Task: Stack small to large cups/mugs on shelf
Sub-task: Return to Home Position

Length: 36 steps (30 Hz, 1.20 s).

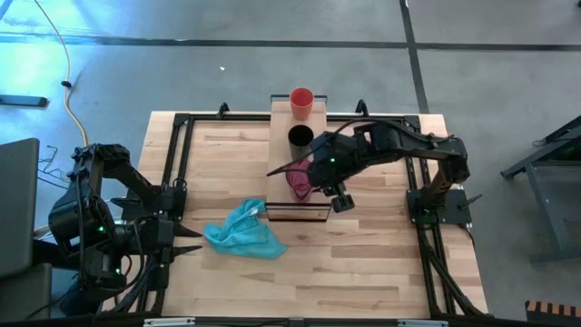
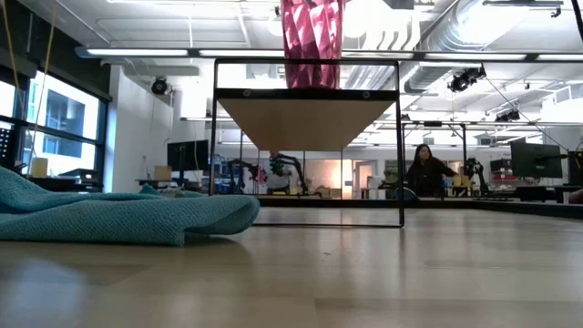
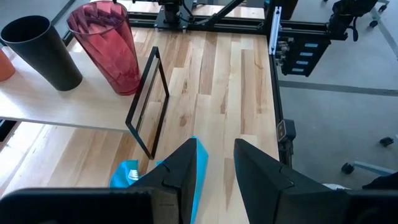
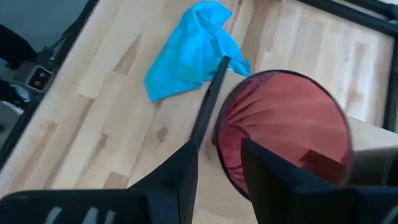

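A pale wooden shelf (image 3: 81, 102), raised on a thin black frame (image 3: 149, 102) at one short end, stands on a slatted wooden table (image 1: 363, 263). Three cups stand upright in a row along it, apart from one another. A small orange cup (image 1: 301, 100) is at the far end, a mid-sized black cup (image 3: 40, 53) is in the middle, and a larger see-through red cup (image 3: 106, 43) is nearest the frame. The right gripper (image 4: 217, 155) hangs above the red cup's open mouth, jaws apart and holding nothing. The left gripper (image 3: 216, 146) waits at the table's left edge — jaws also apart and empty. A crumpled light blue cloth (image 1: 243, 232) lies on the table beside the shelf's frame end.

The red cup looks like thin, faceted plastic. It is probably light, liable to flex under a hard squeeze, and smooth enough to slip. It narrows toward its base, so it likely tips easily on the narrow plank. A hold across the upper wall, or one finger inside the rim, seems safest — with gentle pressure.
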Available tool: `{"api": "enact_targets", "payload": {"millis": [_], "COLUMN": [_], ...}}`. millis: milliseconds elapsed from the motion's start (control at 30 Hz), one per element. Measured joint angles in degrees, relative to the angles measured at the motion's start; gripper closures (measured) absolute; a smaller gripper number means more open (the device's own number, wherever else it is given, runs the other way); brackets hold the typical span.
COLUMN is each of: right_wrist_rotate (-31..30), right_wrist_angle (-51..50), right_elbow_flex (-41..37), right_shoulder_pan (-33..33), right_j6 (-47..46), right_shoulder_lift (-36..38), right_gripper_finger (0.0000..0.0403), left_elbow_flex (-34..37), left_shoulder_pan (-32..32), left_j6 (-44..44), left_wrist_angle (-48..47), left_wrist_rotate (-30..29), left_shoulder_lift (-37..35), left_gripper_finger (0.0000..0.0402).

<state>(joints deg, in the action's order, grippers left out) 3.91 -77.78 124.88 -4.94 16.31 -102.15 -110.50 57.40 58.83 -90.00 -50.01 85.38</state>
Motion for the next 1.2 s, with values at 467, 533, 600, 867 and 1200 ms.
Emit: {"api": "enact_targets", "payload": {"millis": [467,533,600,867,1200], "right_wrist_rotate": [-1.96,-2.0,-2.25,-3.87,-3.92], "right_wrist_angle": [-0.89,-0.85,-0.82,2.96,13.16], "right_elbow_flex": [0.0,0.0,0.0,0.0,0.0], "right_shoulder_pan": [-4.3,-5.1,-5.97,-9.32,-12.05], "right_j6": [-6.95,-8.52,-9.48,-11.42,-11.06], "right_shoulder_lift": [7.2,8.82,10.53,16.65,23.49], "right_gripper_finger": [0.0288,0.0288,0.0288,0.0288,0.0288], "left_elbow_flex": [0.0,0.0,0.0,0.0,0.0], "left_shoulder_pan": [-0.01,-0.01,-0.01,-0.01,-0.01], "left_j6": [-0.49,-1.39,-1.96,-3.1,-3.32], "left_wrist_angle": [0.0,-0.02,-0.02,-0.01,-0.02], "left_wrist_rotate": [-2.54,-4.75,-7.28,-17.64,-34.66], "left_shoulder_lift": [-0.66,-0.86,-0.92,-0.92,-0.92], "left_gripper_finger": [0.0305,0.0305,0.0305,0.0305,0.0305]}}
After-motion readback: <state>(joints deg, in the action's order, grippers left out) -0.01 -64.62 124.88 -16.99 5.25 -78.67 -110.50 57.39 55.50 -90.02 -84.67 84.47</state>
